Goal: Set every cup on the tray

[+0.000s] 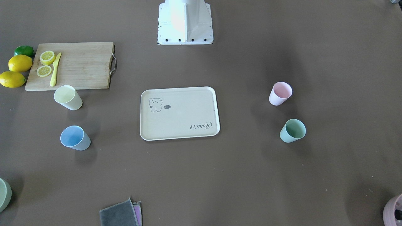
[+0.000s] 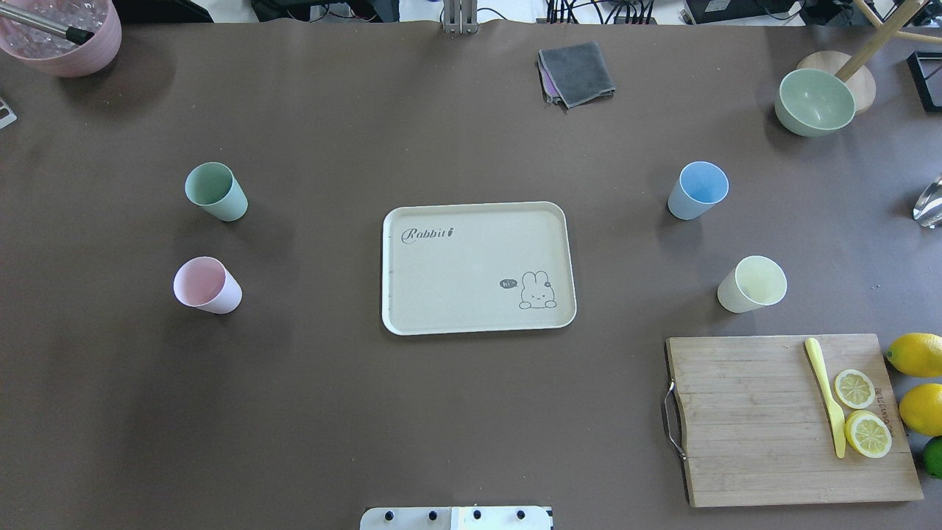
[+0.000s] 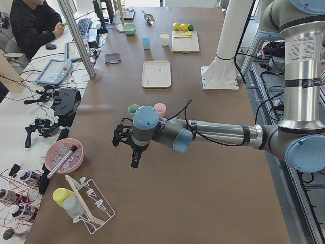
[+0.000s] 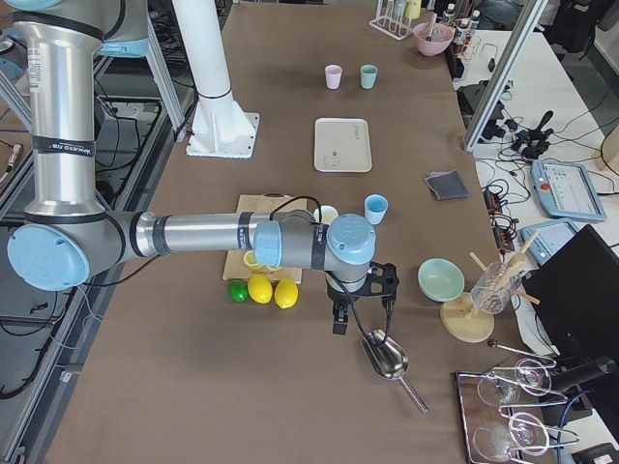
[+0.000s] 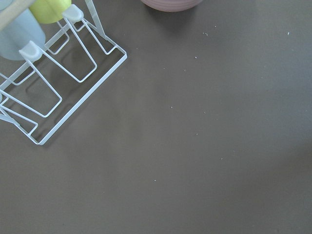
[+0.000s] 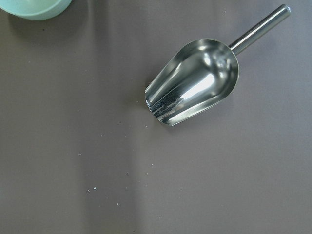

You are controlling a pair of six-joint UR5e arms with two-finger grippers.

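Cutting board (image 2: 751, 427), lemons (image 2: 916, 353), green bowl (image 2: 815, 101), scoop (image 6: 192, 83)

you face a long table (image 3: 193, 203) covered in matte brown, filling most of every view; in the left-side view your white workbench (image 3: 12, 127) runs along the left edge, with an aluminium post (image 3: 77, 36) standing between it and the table; at the right edge of that view grey floor (image 3: 269, 81) shows, crossed by cables (image 3: 261, 104); the light is even and soft, with faint shadows on the brown.
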